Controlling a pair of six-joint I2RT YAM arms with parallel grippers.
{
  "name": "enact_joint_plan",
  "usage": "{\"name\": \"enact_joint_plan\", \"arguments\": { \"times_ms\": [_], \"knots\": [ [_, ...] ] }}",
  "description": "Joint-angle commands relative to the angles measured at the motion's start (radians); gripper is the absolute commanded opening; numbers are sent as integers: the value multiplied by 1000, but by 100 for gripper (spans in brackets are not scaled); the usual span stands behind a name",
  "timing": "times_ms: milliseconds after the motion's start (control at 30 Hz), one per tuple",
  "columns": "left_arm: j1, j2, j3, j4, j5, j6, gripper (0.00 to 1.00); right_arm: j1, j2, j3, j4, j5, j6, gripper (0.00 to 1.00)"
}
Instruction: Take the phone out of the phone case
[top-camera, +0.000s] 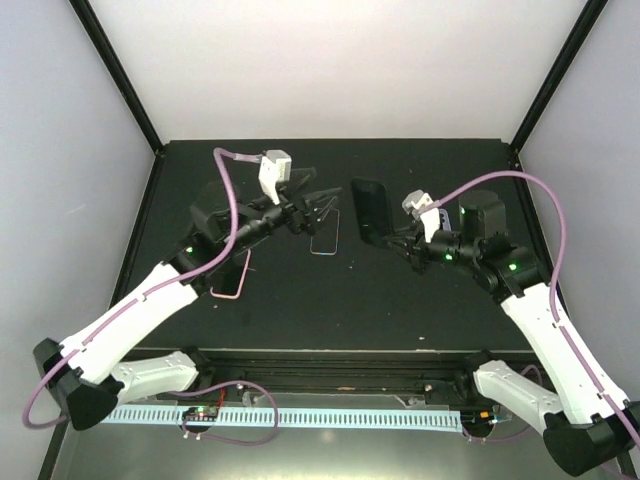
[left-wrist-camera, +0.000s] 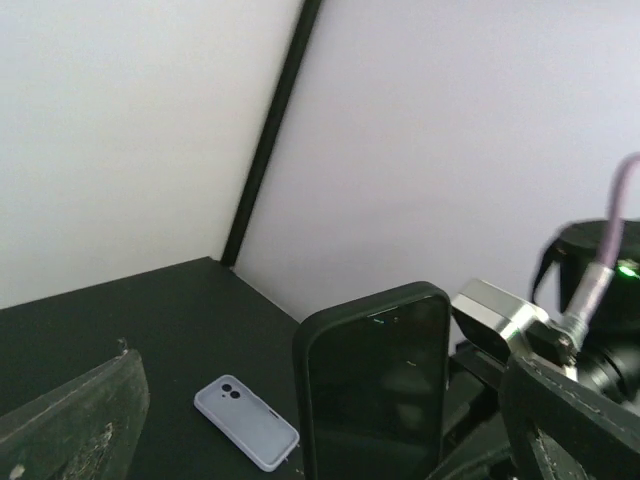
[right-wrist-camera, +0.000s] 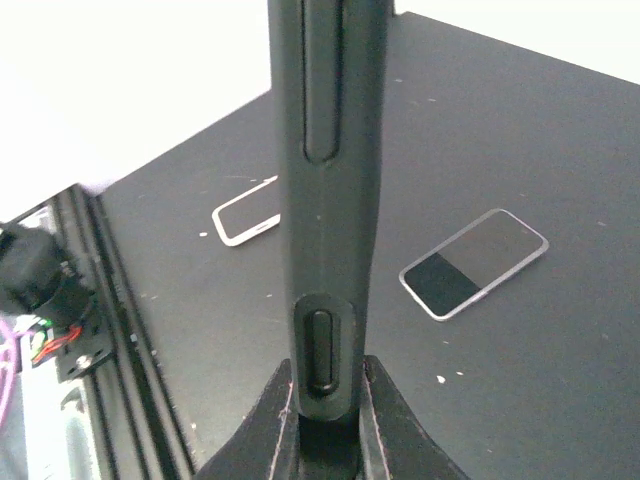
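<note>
The right gripper (right-wrist-camera: 327, 388) was clamped on the lower end of the dark phone case (right-wrist-camera: 325, 200), holding it upright on edge with the phone (left-wrist-camera: 385, 400) apparently inside; the left gripper (top-camera: 322, 207) stood spread and empty just beside it; such a narrow pinch (one end only) could let the case twist or slip once the left fingers pried at it.

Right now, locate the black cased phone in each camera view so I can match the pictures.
Top external: the cased phone sits right of centre, held by the right gripper.
Left wrist: the cased phone stands upright, broad face toward the camera, at lower centre-right.
Right wrist: the cased phone runs edge-on up the middle, clamped between the fingers.
Shared landmark: the black table in all three.
</note>
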Motion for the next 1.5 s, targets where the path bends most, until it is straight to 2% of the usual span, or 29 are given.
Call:
{"name": "enact_joint_plan", "arguments": {
  "times_ms": [0, 100, 233, 333, 400, 500, 633, 900, 967, 1100, 1300, 1400, 1467],
  "knots": [
    [53, -53, 45, -110, 288, 122, 95, -2, -54, -1, 20, -214, -94, 1],
    [60, -34, 49, -61, 368, 116, 83, -1, -60, -7, 44, -327, -76, 1],
    [62, -14, -38, 155, 551, 64, 73, 0, -44, -1, 44, -391, -52, 1],
    [74, 8, -55, 188, 617, 69, 64, -1, -20, 21, 0, -434, -81, 1],
    [99, 28, -60, 231, 676, 22, 53, -2, -5, 30, -16, -458, -86, 1],
    [138, 56, -83, 377, 768, -104, 40, -1, 12, 30, -11, -462, -83, 1],
    [169, 79, -100, 458, 814, -186, 34, -1, 38, 29, 4, -472, -71, 1],
    [169, 83, -103, 457, 833, -196, 28, -1, 76, 40, 26, -517, -36, 1],
    [168, 87, -103, 456, 840, -201, 29, -1, 83, 42, 31, -525, -23, 1],
    [169, 96, -101, 444, 831, -203, 39, -1, 91, 48, 35, -539, -10, 1],
    [162, 114, -96, 445, 839, -224, 36, -1, 104, 55, 57, -545, 29, 1],
    [159, 111, -96, 443, 840, -222, 42, -1, 122, 53, 78, -558, 54, 1],
    [158, 110, -97, 443, 838, -221, 38, 0, 134, 55, 87, -562, 64, 1]
  ]
}}
